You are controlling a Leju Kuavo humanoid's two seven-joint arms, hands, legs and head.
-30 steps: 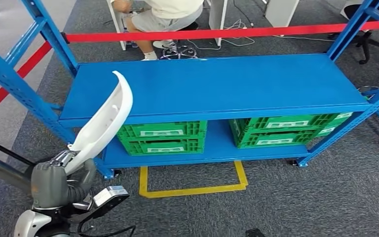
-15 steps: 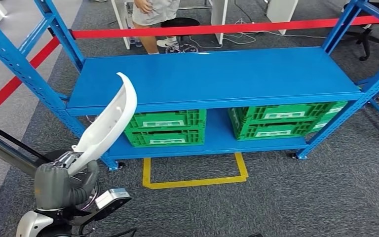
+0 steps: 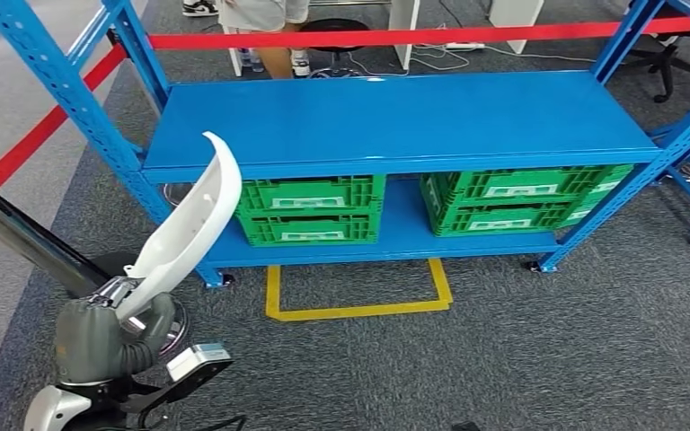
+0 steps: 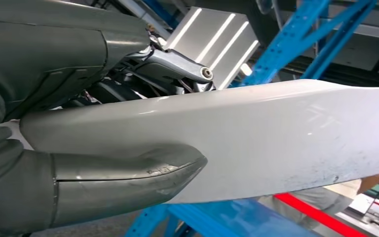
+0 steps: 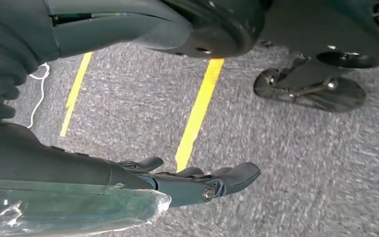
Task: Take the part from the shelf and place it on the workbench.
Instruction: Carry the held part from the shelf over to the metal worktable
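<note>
My left hand [image 3: 99, 337] grips the lower end of a long, curved white plastic part [image 3: 193, 215], which stands up tilted in front of the blue shelf [image 3: 395, 121]. Close up in the left wrist view, the thick grey thumb [image 4: 128, 173] presses on the part's glossy white face [image 4: 256, 138] and the darker fingers close behind it. My right hand [image 5: 197, 182] hangs over grey carpet with its fingers stretched out and nothing in them.
The shelf's top board is bare; two stacks of green crates [image 3: 310, 211] [image 3: 526, 202] sit on its lower level. A yellow outline [image 3: 359, 310] marks the carpet before it. Red barrier tape [image 3: 395, 38] and a person's legs [image 3: 260, 18] lie behind. A dark bar [image 3: 27, 238] slants at left.
The whole view has shifted, so the camera has moved: the shelf sits higher and a little further right. The person behind has risen from the stool. My left hand still holds the part.
</note>
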